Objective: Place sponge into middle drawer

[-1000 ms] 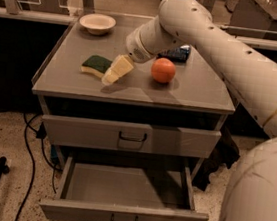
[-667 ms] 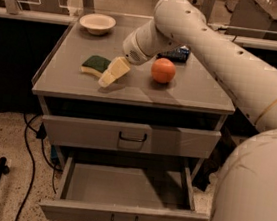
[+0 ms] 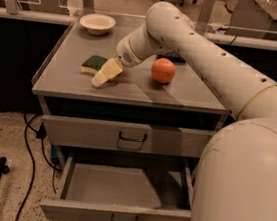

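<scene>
Sponge (image 3: 93, 63): green scrub face up over yellow foam, lying flat on the table (image 3: 131, 89), toward 8 o'clock from the centre of the top and outside any drawer.

Nearest the camera, the middle drawer (image 3: 119, 185) stands pulled out, its plain grey floor exposed and a small dark handle at the centre of its front. Dark cables (image 3: 27, 154) trail over the speckled floor at 9 o'clock from this drawer. Directly above it, the upper drawer (image 3: 90, 133) is shut, with a matching loop handle.

On the table, the gripper (image 3: 101, 77) is lowered to the surface at 4 o'clock from the sponge, just beside its right edge; whether they touch, and whether the gripper is open or closed, cannot be told. The white arm (image 3: 205, 55) reaches in from 3 o'clock. An orange (image 3: 163, 70) rests at 3 o'clock from the sponge, apart from the gripper. Farthest back, a pale bowl (image 3: 97, 24) sits upright at 12 o'clock from the sponge, near the rear edge.
</scene>
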`<state>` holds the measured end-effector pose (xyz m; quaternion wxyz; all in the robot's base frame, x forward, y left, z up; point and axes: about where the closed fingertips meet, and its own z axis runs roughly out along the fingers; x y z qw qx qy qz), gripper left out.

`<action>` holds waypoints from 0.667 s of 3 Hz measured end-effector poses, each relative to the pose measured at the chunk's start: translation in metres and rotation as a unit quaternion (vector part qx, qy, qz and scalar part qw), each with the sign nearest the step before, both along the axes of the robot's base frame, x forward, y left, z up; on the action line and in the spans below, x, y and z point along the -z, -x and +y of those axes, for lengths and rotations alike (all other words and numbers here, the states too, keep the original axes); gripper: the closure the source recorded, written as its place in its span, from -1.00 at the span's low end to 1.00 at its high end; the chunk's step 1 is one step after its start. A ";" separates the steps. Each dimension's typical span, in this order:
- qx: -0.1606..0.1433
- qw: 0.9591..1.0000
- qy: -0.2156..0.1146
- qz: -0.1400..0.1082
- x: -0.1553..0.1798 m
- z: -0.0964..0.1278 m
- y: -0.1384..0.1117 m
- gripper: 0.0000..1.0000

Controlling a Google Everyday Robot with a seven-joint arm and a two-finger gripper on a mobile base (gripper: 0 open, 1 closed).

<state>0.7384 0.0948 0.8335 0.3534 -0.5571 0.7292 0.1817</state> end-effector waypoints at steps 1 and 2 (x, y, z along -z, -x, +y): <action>0.001 1.000 -0.004 0.008 0.005 0.007 -0.003 -0.84; 0.000 1.000 -0.005 0.013 0.007 0.010 -0.002 -0.46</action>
